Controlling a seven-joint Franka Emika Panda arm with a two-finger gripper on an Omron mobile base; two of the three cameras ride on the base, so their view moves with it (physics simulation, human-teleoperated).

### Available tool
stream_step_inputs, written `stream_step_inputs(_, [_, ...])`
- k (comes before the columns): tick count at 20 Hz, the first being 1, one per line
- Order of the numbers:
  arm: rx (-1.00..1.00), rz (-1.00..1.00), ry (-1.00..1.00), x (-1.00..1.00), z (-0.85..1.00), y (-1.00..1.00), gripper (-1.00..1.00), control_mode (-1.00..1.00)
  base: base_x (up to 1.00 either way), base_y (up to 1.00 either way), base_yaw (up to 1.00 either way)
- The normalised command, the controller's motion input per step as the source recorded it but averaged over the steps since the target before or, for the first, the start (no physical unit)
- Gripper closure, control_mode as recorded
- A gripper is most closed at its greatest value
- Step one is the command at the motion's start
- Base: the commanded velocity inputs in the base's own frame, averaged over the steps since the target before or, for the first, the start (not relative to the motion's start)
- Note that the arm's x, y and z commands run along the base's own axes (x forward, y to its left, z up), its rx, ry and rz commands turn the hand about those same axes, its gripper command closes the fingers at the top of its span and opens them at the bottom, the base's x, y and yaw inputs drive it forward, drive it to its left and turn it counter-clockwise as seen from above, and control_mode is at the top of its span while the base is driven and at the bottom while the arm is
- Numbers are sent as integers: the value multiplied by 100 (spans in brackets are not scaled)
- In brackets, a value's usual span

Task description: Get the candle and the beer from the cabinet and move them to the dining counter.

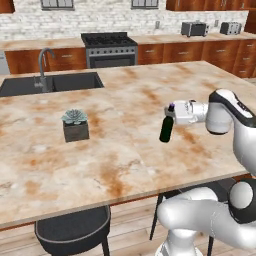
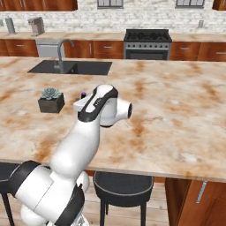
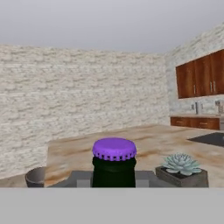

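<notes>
The arm reaches sideways over the dining counter [image 1: 125, 150], and its fingers [image 1: 171, 114] are pinched on the neck of the beer [image 1: 166, 129], just under the purple cap. In the left base view the dark bottle hangs upright from the hand above the marble top, out over the middle of the counter and well to the right of a small succulent [image 1: 75, 116] in a square dark pot [image 1: 76, 131]. Whether the base of the bottle touches the counter or hangs just clear of it cannot be told. The hand view looks along the bottle: its cap [image 3: 114, 148] and dark shoulders sit at the bottom centre, with the potted succulent just beside them to the right. In the right base view the arm's own hand and wrist cover most of the bottle. A sink [image 1: 50, 84] with a curved tap is set into the far left of the counter, and dark round stools [image 1: 73, 231] stand at its near edge.
</notes>
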Motion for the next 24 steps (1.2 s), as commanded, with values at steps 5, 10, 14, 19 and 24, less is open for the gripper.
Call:
stream_step_inputs(5, [-3, 2, 1, 42, -53, 20, 100, -100, 0, 0, 0])
stream_step_inputs(10, [-6, 2, 0, 41, -46, 23, 100, -100, 0, 0, 0])
stream_step_inputs(14, [-3, 2, 0, 34, -43, 19, 100, -100, 0, 0, 0])
stream_step_inputs(19, [0, 2, 0, 17, -43, 9, 100, -100, 0, 0, 0])
stream_step_inputs(24, [0, 0, 0, 10, -32, 8, 100, -100, 0, 0, 0])
